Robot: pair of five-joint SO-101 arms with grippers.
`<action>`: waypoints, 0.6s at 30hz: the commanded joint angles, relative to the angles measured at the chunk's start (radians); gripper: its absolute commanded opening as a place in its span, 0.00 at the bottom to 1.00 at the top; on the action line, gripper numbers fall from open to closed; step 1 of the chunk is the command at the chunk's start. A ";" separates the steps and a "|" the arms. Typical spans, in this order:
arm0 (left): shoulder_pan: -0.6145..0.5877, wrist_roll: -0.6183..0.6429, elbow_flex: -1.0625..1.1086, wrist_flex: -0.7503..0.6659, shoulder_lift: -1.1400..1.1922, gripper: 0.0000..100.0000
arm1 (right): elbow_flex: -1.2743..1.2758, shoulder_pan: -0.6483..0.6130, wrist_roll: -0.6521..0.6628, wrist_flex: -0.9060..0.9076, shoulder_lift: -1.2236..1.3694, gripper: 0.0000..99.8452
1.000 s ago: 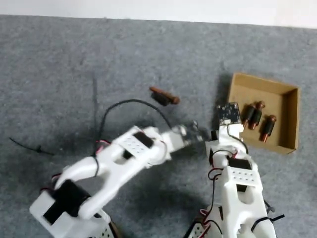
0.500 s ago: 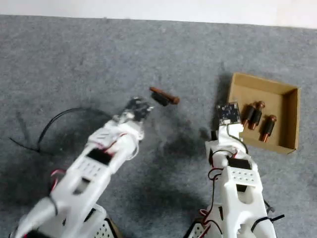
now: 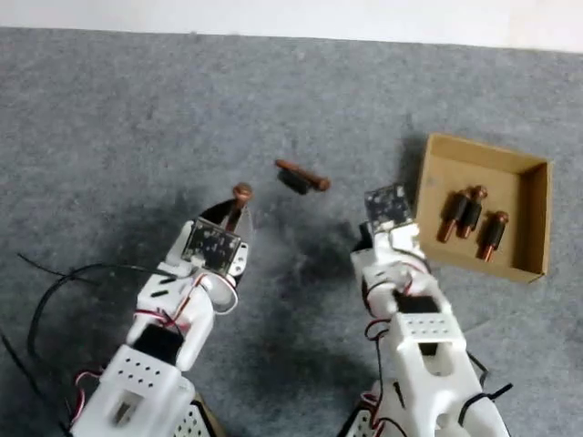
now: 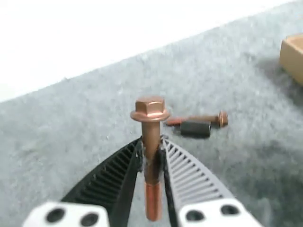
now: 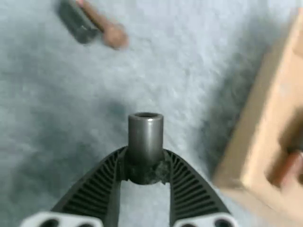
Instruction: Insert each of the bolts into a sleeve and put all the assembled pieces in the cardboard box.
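Note:
My left gripper [image 4: 151, 143] is shut on a copper bolt [image 4: 150, 113], which stands upright with its hex head clear of the fingers. From above, that bolt's head [image 3: 241, 193] sticks out past the left wrist, left of the table's centre. A dark grey sleeve [image 5: 146, 135] is clamped in my right gripper [image 5: 146, 158], its open end facing away. The right wrist [image 3: 389, 206] hangs just left of the cardboard box [image 3: 483, 148]. Three assembled pieces [image 3: 471, 211] lie inside the box. A loose bolt [image 3: 303, 173] lies against a black sleeve [image 3: 293, 183] farther back on the table.
Grey carpet covers the table. Black cables [image 3: 55, 273] trail at the left beside the left arm. The box's wall [image 5: 265, 123] stands close to the held sleeve. The loose bolt [image 4: 201, 118] and sleeve [image 4: 195, 128] lie beyond the left gripper.
The left arm has swung from beside the right arm over to the left and now holds its bolt upright. The right wrist has shifted a little to the left.

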 commanded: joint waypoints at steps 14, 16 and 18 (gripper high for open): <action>-0.031 0.032 -0.005 -0.028 -0.159 0.01 | 0.073 -0.231 0.086 -0.311 -0.030 0.00; -0.030 0.137 -0.005 -0.028 -0.168 0.01 | 0.081 -0.249 0.086 -0.311 -0.030 0.00; -0.033 0.272 -0.005 -0.028 -0.177 0.01 | 0.096 -0.257 0.087 -0.355 -0.030 0.00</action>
